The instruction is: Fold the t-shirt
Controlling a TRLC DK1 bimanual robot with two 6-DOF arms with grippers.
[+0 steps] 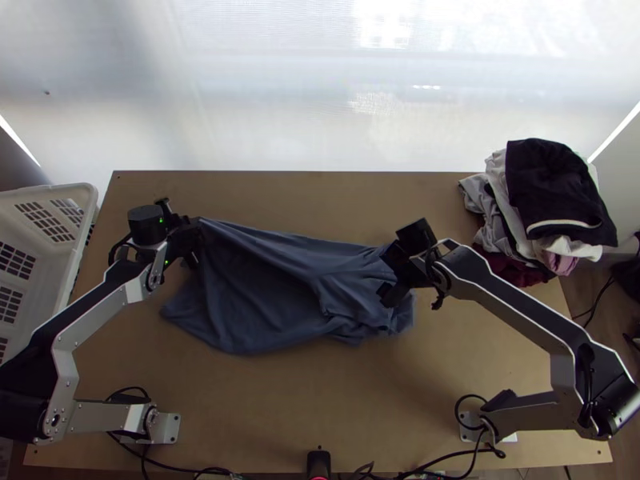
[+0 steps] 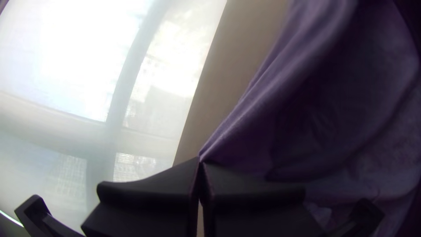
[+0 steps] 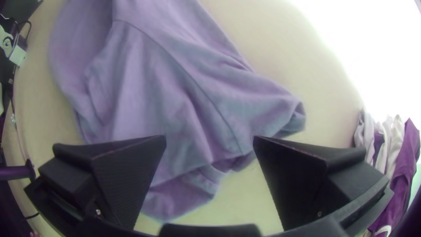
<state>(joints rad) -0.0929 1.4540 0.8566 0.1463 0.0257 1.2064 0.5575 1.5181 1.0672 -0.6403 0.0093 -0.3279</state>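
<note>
– What stands outward of the left gripper [image 1: 195, 229]?
– A white plastic basket [image 1: 90, 192] with grid-like holes in its walls; I can't make out its contents.
– And the t-shirt [image 1: 256, 300]?
– Soft blue-grey cloth on the wooden table [image 1: 360, 424], stretching from the left fingers to under the right ones. The left pair is clenched on one edge, pulling it to a point; a smooth ridge runs from there, then loose folds and a seam.
– The right gripper [image 1: 390, 274]?
– Parted, over the rumpled far end, cloth showing between its fingers. Farther out on that side sits a soft heap of clothes [image 1: 560, 188]: black, white, grey, dark red.
– The arms?
– Both bent, angled inward from their bases.
</note>
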